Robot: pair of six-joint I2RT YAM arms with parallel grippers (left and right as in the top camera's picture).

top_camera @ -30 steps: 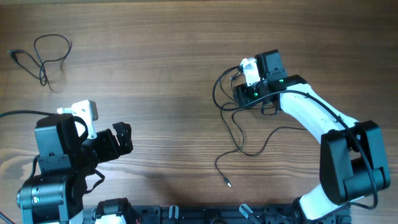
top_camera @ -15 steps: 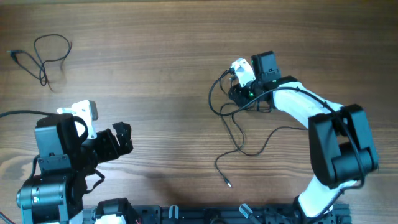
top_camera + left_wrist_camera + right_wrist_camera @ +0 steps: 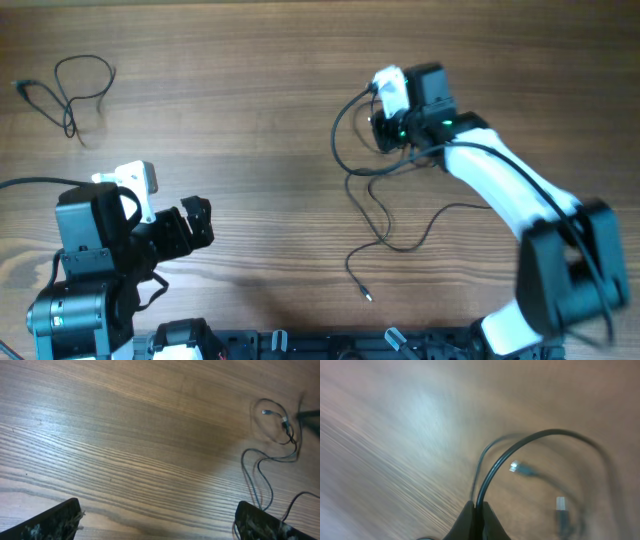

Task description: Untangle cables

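**A:** Looking for the cables point(image 3: 383, 232). Where to find them?

**B:** In two places on the wooden table point(image 3: 250, 120). From overhead, right of centre: a loose tangle point(image 3: 352, 172) of thin black cord, looping out from the right gripper point(image 3: 380, 125), trailing toward the near edge and ending in a small plug point(image 3: 366, 294). Well apart, toward the far left corner: a separate small loop point(image 3: 68, 118), lying alone.

**A:** Right gripper: clamped or spread?

**B:** Clamped. In the right wrist view, dark fingertips point(image 3: 467, 517) pressed together on one black cord point(image 3: 520, 442), arcing up and over to the right. Just beyond, two small plug ends point(image 3: 516, 466), both blurred. Hard to tell whether lifted off the wood or resting on it.

**A:** And the left gripper point(image 3: 200, 224)?

**B:** Spread wide, holding nothing. Sitting near the left front of the table, well apart from both the tangle and the far loop. In the left wrist view, dark fingers point(image 3: 50, 522) at the two lower corners, bare wood grain between them, and part of the tangle off to the far right, touching neither finger.
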